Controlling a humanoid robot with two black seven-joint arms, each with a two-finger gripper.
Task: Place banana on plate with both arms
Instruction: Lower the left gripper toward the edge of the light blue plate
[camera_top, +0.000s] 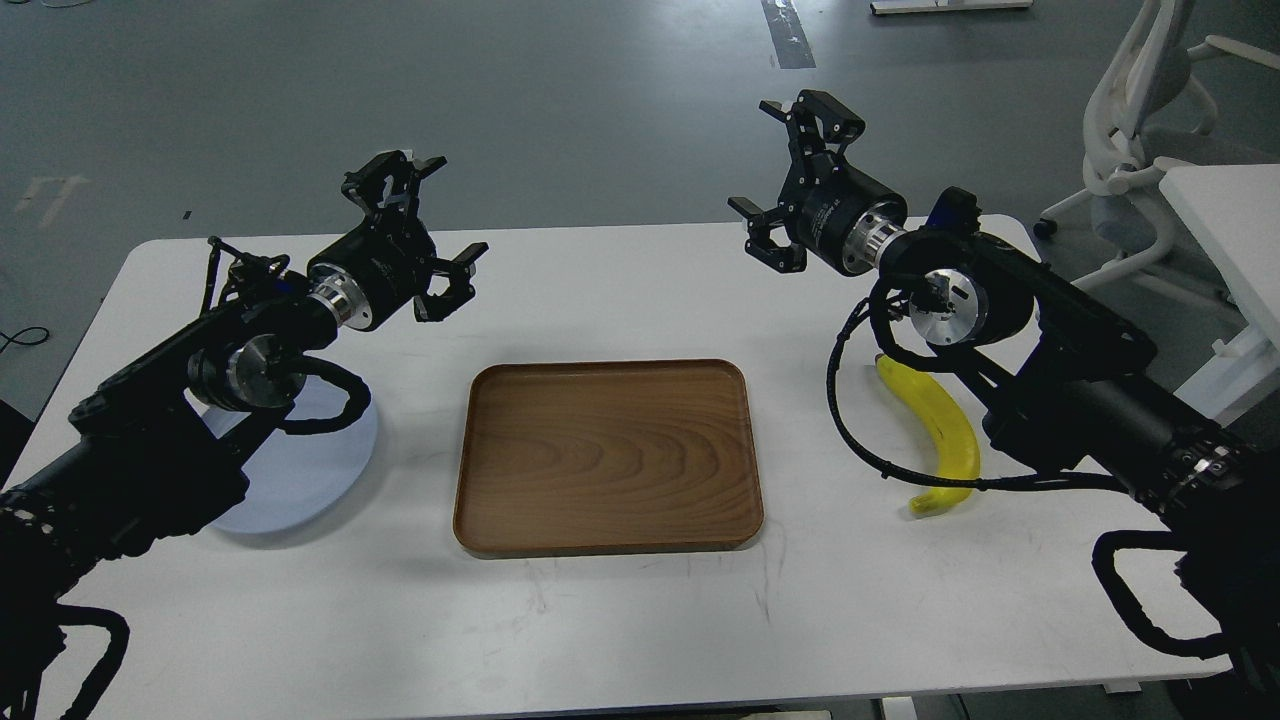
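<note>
The right pincer (790, 180) is held spread and empty, raised above the far side of the table (620, 620); the left pincer (430, 230) is likewise released, with nothing between its fingers. Below the right forearm the banana (945, 440) lies flat on the table, its upper end in view just below the arm and its lower part crossed by a black cable (850, 420).

The banana is judged light, firm but easily bruised, with a smooth, somewhat slippery skin — a gentle hold across its thick middle is called for, not at the tapering tip.

The plate (310, 480) sits at the left, partly covered by the left arm, well apart from the banana, with a wooden tray (607, 457) between them. The table is white, smooth and faintly scuffed. Beyond it a grey floor is seen — and a white office chair (1140, 130) at the far right.
</note>
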